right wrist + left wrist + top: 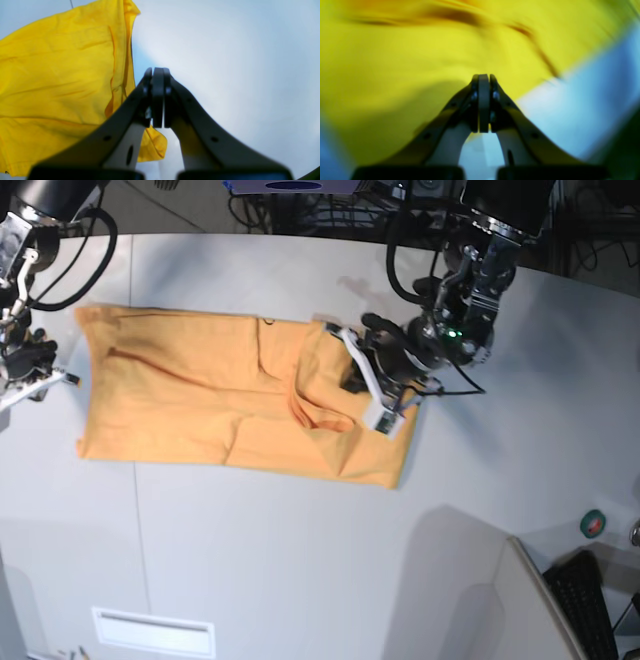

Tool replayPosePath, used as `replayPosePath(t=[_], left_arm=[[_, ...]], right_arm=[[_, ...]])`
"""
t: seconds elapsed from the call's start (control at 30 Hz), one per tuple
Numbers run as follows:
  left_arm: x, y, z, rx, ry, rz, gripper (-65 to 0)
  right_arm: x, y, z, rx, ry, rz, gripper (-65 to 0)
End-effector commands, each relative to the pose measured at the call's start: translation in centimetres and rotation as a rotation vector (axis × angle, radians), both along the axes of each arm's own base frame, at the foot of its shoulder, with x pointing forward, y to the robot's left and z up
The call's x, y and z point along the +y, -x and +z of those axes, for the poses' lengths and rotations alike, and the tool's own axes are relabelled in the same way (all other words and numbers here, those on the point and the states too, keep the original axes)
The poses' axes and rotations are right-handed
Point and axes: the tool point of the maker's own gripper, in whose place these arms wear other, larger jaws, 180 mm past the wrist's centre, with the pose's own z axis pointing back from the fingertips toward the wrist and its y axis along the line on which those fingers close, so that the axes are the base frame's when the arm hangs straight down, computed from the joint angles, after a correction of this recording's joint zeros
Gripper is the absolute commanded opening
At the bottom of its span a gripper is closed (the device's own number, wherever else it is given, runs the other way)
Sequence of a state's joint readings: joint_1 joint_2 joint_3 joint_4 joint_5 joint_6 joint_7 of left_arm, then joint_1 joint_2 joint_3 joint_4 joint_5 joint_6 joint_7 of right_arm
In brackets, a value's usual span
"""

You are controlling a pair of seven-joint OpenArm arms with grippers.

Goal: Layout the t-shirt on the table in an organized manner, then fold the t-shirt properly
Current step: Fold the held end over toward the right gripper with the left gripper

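The white table carries the orange t-shirt, spread wide with its right portion bunched into folds. The left gripper sits over that bunched end, jaws fully closed, no cloth visibly between them. The right gripper, likewise closed and empty, waits just off the shirt's opposite edge.

Base view: overhead, far, facing down on wide white tabletop. Wrist views: close, along closed fingers. All share crumpled orange cotton t-shirt.
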State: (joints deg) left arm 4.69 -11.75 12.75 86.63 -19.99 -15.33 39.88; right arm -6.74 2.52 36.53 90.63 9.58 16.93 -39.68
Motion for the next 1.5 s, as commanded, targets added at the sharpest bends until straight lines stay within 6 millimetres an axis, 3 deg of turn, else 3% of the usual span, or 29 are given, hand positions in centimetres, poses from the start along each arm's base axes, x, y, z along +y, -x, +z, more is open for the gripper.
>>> replayPosePath(t=[0.0,0.07,0.2,0.4,0.73,1.0,1.2,1.33,1.47], left_arm=[[0.9,-1.7,1.3,-0.047,0.021,0.041,-65.0],[2.6,-3.7,1.9,-0.070,0.028,0.116,-65.0],[4.0,-5.7,0.8,-0.038,0.021,0.168,-65.0],[3.1,-7.3,-0.3,0.001,0.038,0.185,-65.0],[-3.1,-7.8,-1.6,0.069,0.088,0.093,-65.0],[-8.6,-11.7,1.4,0.041,0.168,0.060,-65.0],[-12.8,-13.0,2.6,0.062,0.223,0.028,-65.0],[-12.7,-13.0,4.2,0.006,0.236,0.023,-65.0],[-7.5,-11.1,2.7,-0.023,0.164,0.055,-65.0]], right_arm=[[-0.7,-0.8,1.2,-0.043,0.026,0.000,-65.0],[-0.7,-0.8,1.2,-0.043,0.026,0.000,-65.0],[-0.5,-1.0,1.3,-0.046,0.024,0.007,-65.0],[-0.5,-1.2,1.4,-0.049,0.023,0.007,-65.0],[-0.8,-1.1,1.5,-0.049,0.028,0.001,-65.0],[-0.9,-1.1,1.5,-0.049,0.028,0.000,-65.0],[-0.8,-1.0,1.4,-0.048,0.026,0.000,-65.0],[-0.8,-0.9,1.4,-0.045,0.027,0.000,-65.0],[-0.7,-0.8,1.3,-0.043,0.026,0.000,-65.0]])
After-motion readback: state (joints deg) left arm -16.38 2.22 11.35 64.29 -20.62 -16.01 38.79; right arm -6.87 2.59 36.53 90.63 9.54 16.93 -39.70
